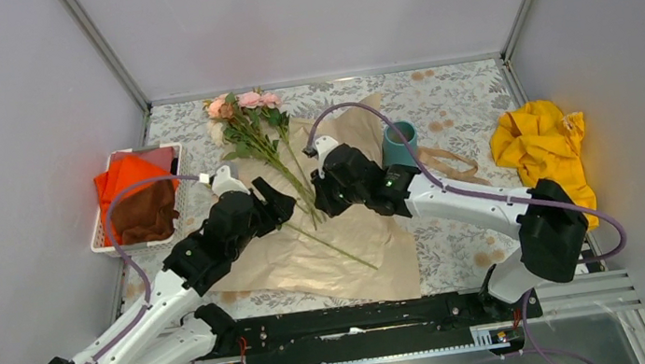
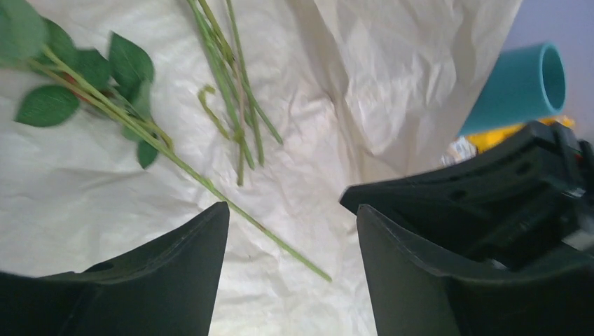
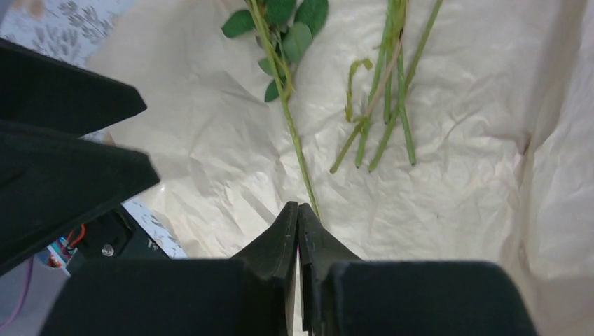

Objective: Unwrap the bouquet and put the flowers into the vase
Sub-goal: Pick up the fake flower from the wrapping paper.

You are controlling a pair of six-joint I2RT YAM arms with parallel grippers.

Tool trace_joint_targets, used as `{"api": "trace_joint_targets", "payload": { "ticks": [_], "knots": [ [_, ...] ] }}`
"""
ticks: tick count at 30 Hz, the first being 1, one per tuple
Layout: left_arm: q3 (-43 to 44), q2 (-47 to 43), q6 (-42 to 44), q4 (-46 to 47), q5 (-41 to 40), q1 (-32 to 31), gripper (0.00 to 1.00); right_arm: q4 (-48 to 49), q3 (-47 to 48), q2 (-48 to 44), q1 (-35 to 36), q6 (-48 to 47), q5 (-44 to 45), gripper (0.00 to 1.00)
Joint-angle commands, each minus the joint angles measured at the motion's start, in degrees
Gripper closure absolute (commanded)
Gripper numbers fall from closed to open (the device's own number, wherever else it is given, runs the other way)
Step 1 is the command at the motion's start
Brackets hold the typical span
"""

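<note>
Since the wrapping paper [image 1: 329, 256] lies open and flat across the middle of the bench [image 1: 467, 92], we judge the unwrapping done. The flowers [image 1: 246, 117] rest loose on it, heads toward the far left corner and cut ends toward the centre. The vase [image 1: 401, 145] sits at the paper's right edge, to the right of the stems and apart from them.

We expect the flowers to be light, with thin, springy stems and blooms that crush easily. The place to take hold is the bare lower stem, below the leaves. A single stem may roll or slip between flat pads, and such long stems could tip so short a vase.

The left gripper [image 1: 288, 201] hangs over the paper with its jaws apart, high above one long stem [image 2: 231, 203] that lies away from the bunch. The right gripper [image 1: 320, 209] has its fingers pressed together, tips well above that same stem.

From the right wrist, the stem's last stretch vanishes behind the fingers. The left wrist view shows its end bare on the paper, so we take it as unheld. The right arm covers the vase's base from above, but its open mouth shows that it stands upright. Both wrist views cut off the blooms, and from above they overlap too much to count. A tan loop [image 1: 448, 161] right of the vase may be ribbon.
</note>
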Motion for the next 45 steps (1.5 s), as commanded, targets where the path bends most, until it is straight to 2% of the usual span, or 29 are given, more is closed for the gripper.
{"api": "trace_joint_targets", "payload": {
  "ticks": [1, 4, 9, 14, 19, 24, 29, 31, 34, 38, 45],
  "knots": [
    [-0.5, 0.0, -2.5, 5.2, 9.0, 0.5, 0.27, -2.3, -0.7, 1.5, -0.3, -0.2, 0.2, 0.87],
    [0.0, -0.6, -2.1, 3.5, 7.4, 0.6, 0.25, -4.1, -2.9, 3.6, -0.3, 0.3, -0.6, 0.70],
    [-0.1, -0.2, -1.4, 2.4, 6.9, 0.6, 0.22, -5.5, -6.3, 6.8, 0.7, -0.2, -3.8, 0.58],
    [-1.3, 1.3, -1.6, 4.0, 8.4, 0.7, 0.22, -10.3, -4.5, 11.8, 4.4, -2.7, 2.8, 0.57],
    [-1.5, 1.5, -1.1, 3.9, 8.4, 0.8, 0.22, -10.2, -4.9, 13.9, 5.1, -3.1, 3.6, 0.57],
    [-2.2, 1.1, -1.2, 3.9, 8.4, 1.1, 0.21, -9.5, -6.1, 15.8, 6.8, -2.7, 4.2, 0.64],
    [-2.4, 0.6, -1.8, 3.9, 8.8, 1.5, 0.21, -9.6, -6.5, 18.5, 9.0, -2.0, 6.6, 0.93],
    [-2.5, 0.3, -2.3, 3.9, 9.2, 1.8, 0.20, -9.7, -6.6, 19.3, 9.4, -1.7, 7.2, 1.00],
    [-3.2, -0.2, -3.7, 4.1, 10.3, 2.2, 0.19, -9.4, -6.5, 18.5, 9.4, -0.7, 8.5, 1.00],
    [-6.1, -0.5, -7.1, 6.7, 13.7, 3.4, 0.19, -9.0, -6.0, 12.9, 9.4, 0.4, 9.3, 1.00],
    [-11.1, 0.8, -10.1, 13.7, 20.4, 6.0, 0.20, -7.3, -5.0, 3.9, 9.4, 1.9, 4.4, 1.00]
  ]
}}
